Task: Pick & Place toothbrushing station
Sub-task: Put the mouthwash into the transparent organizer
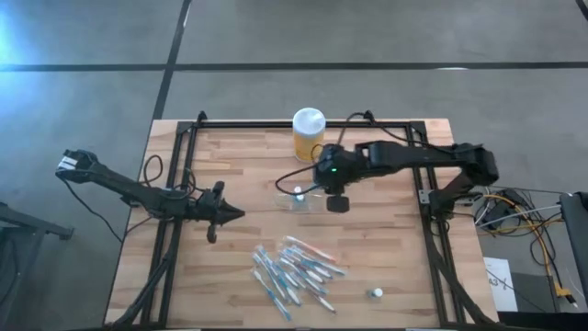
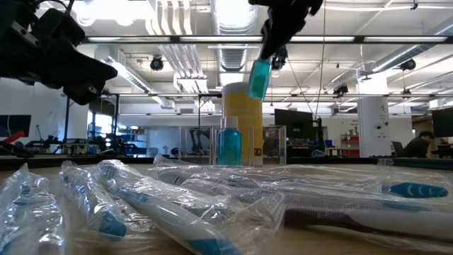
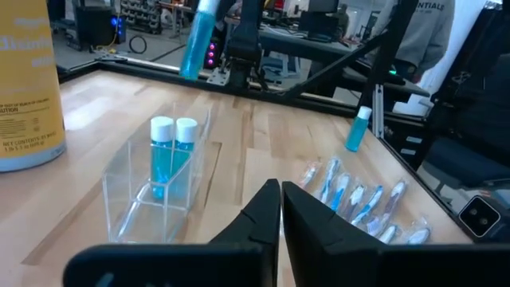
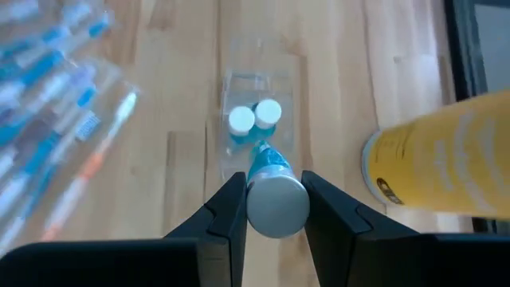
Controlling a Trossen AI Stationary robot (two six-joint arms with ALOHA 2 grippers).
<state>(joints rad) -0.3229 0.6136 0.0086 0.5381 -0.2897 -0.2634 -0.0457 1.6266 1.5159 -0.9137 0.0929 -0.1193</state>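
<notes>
- Sitting near the middle of the wooden table (image 1: 230, 267): the toothbrushing station (image 3: 159, 203), a clear plastic holder, at about 6 o'clock from the yellow jar (image 1: 308, 134) in the high view.
- Standing upright inside the holder: two small blue bottles with white caps (image 3: 173, 155), side by side and touching.
- Hovering above the holder, not touching it: the right gripper (image 4: 276, 209), its fingers clamping a third blue bottle (image 4: 271, 177) by the sides, the bottle tilted in the low view.
- Standing just beyond the holder, at the table's far edge: the yellow jar, topped by a white lid.
- Lying at about 6 o'clock from the holder, well apart: a heap of toothbrushes in clear wrappers (image 1: 294, 271), spread toward the near edge.
- Standing alone at about 4 o'clock from the holder, near the table's near right corner: one more small blue bottle with a white cap (image 1: 377, 293).
- Waiting at about 9 o'clock from the holder, over the table's left part: the left gripper (image 3: 280, 209), fingers pressed together with nothing between them, pointing toward the holder.
- Showing beyond the table in the left wrist view: a person in a grey sweatshirt (image 3: 426, 32).
</notes>
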